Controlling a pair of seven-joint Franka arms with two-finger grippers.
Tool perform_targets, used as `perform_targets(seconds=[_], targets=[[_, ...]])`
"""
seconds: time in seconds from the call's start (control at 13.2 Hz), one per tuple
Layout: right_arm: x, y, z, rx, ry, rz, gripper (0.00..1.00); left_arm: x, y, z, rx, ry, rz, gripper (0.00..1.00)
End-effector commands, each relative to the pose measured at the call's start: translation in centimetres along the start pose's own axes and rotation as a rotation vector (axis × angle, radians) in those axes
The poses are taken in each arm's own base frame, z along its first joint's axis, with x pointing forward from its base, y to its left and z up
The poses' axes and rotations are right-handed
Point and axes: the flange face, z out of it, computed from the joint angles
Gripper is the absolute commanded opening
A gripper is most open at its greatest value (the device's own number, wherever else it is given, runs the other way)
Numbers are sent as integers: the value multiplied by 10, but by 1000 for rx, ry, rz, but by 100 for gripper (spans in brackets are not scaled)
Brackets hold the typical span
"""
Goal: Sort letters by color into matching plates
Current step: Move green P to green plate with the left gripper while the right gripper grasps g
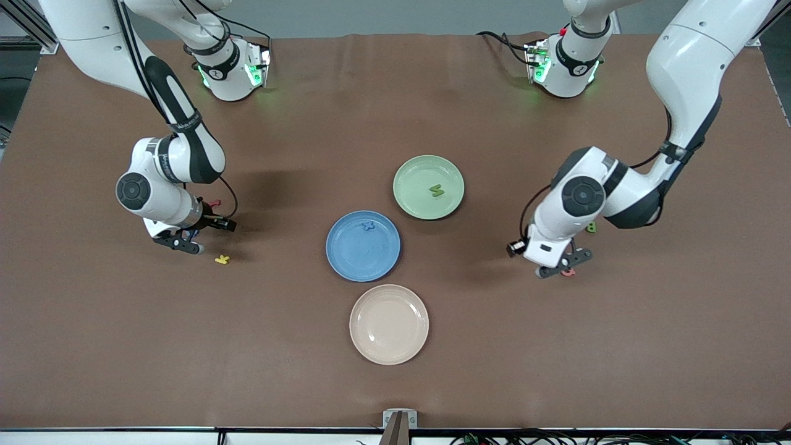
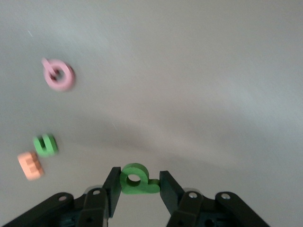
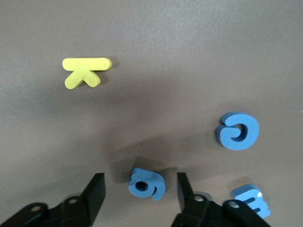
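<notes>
Here, left end effector grips green letter.

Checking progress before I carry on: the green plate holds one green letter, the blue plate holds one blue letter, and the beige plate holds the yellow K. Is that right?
Not quite. The beige plate holds nothing; the yellow K lies on the table toward the right arm's end, near the right gripper, as the front view shows. The green plate does hold one green letter, and the blue plate one blue letter.
</notes>
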Motion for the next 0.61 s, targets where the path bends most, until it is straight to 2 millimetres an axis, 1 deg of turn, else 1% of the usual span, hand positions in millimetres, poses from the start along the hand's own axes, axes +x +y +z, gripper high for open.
perform_targets(seconds=[0.0, 0.08, 0.15, 0.38, 0.53], targets=[[-3, -1, 2, -6, 2, 19, 66, -49, 28, -16, 4, -30, -4, 3], [-4, -1, 5, -9, -5, 17, 64, -74, 45, -17, -4, -44, -18, 3], [-4, -1, 5, -10, -8, 19, 61, -92, 58, -14, -9, -60, -25, 3], [-5, -1, 6, -11, -10, 19, 48, -161, 101, 7, -2, -114, -19, 4], [-4, 0, 7, -10, -7, 19, 42, -189, 119, 17, -19, -135, -30, 4]])
